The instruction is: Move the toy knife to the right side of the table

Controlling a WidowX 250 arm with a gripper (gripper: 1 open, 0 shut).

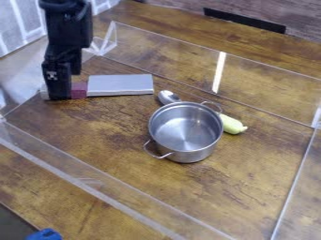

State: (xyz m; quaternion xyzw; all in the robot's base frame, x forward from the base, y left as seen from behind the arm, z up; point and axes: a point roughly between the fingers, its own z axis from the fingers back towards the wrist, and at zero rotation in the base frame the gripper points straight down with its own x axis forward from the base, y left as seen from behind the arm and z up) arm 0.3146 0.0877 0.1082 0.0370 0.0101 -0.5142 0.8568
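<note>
The gripper (56,91) points straight down at the handle end of the knife (108,86), far to the left of the pot (187,129). The dark fingers merge with the black band of the handle, so the jaw spacing cannot be read from the view, nor whether the fingers touch the handle; no grip on the knife is evident. The knife lies flat on the table (113,178), up and to the left of the pot, with its grey blade pointing toward the pot and its maroon-and-black handle pointing away from it. A spoon (166,96) lies between the blade tip and the pot rim, just beside the pot. A small yellow-green piece (235,124) rests against the right side of the pot. Handling judgement: the knife appears to be a light, rigid toy, not fragile, with a thin smooth blade that offers little purchase when flat on the wood. The handle is the thicker part and the better grasp point; pinch it across its width. Held at that end, the blade may droop or swing, so lift clear of the pot and spoon before carrying it to the right of the pot.
</note>
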